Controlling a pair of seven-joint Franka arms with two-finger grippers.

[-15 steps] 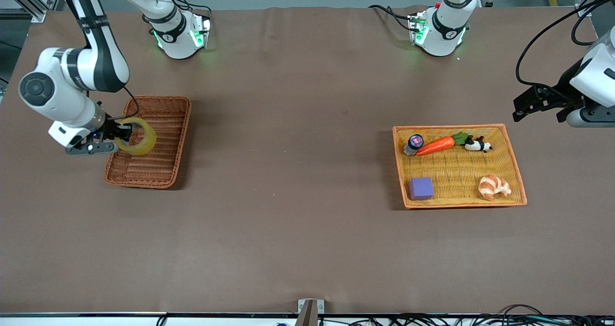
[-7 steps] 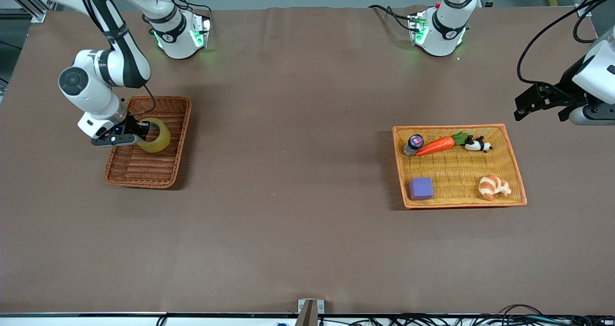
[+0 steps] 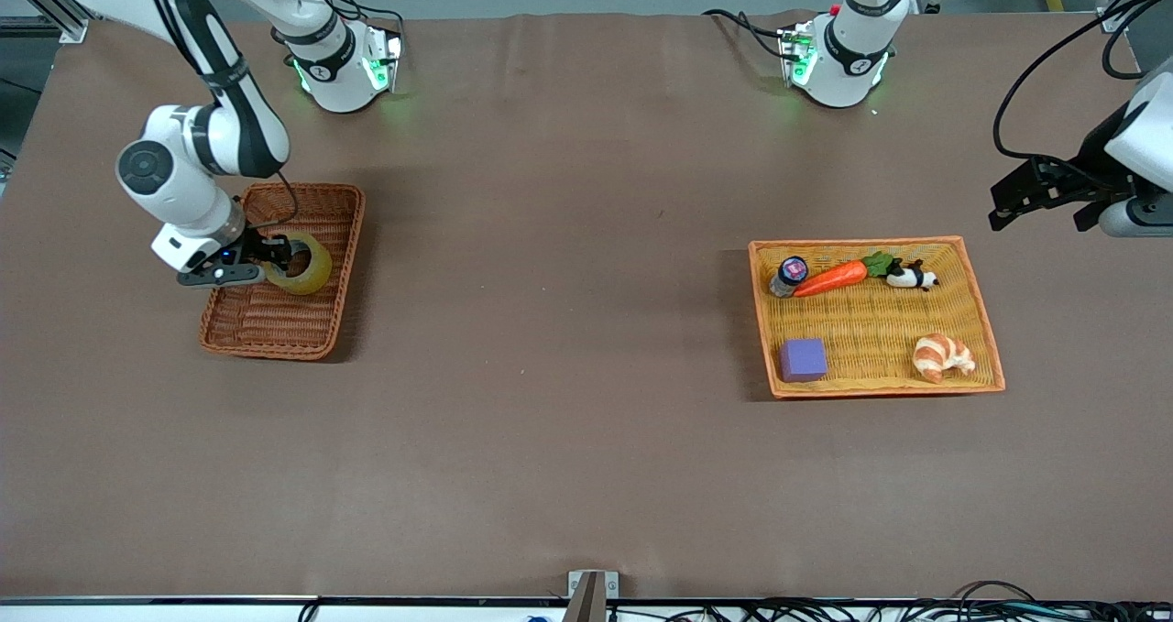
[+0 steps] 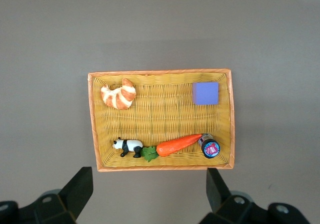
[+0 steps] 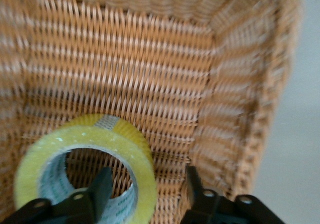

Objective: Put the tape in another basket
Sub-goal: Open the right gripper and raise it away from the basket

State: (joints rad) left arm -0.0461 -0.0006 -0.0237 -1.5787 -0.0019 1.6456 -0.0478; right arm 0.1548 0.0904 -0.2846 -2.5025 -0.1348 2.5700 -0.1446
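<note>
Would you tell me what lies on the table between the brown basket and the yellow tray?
Nothing: the front view shows only bare brown table between the basket and the yellow tray.

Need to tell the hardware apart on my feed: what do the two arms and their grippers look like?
Both arms have glossy white shells with black joint bands, and green lights glow at their bases. The right gripper and left gripper are black, two-fingered, with black cables looping to the wrists. The left fingers are flat, tapered black blades.
</note>
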